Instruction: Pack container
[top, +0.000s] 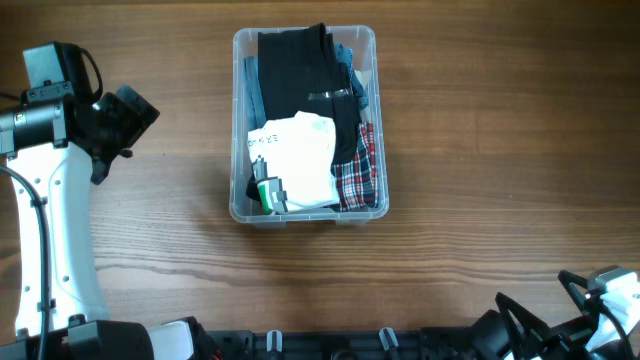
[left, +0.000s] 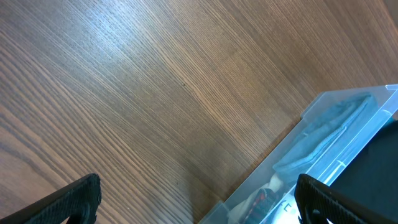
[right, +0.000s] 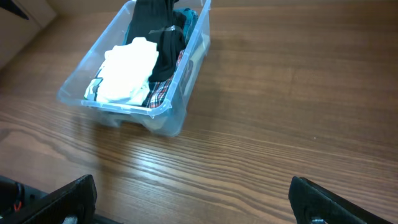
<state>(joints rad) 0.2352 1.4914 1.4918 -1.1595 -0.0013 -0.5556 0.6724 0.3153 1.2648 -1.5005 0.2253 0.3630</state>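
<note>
The clear plastic container (top: 240, 120) stands at the middle back of the wooden table, filled with folded clothes: a black garment (top: 295, 62), a white garment (top: 300, 155), a red plaid cloth (top: 362, 170) and blue fabric (top: 253, 90). It also shows in the right wrist view (right: 165, 115) and in the left wrist view (left: 323, 109). My left gripper (left: 199, 199) is open and empty over bare table left of the container. My right gripper (right: 193, 199) is open and empty near the front right edge.
The left arm's white link (top: 50, 240) runs down the left side of the table. The right arm (top: 560, 330) lies along the front edge at the right. A small green-and-grey item (top: 267, 190) sits at the container's front left corner.
</note>
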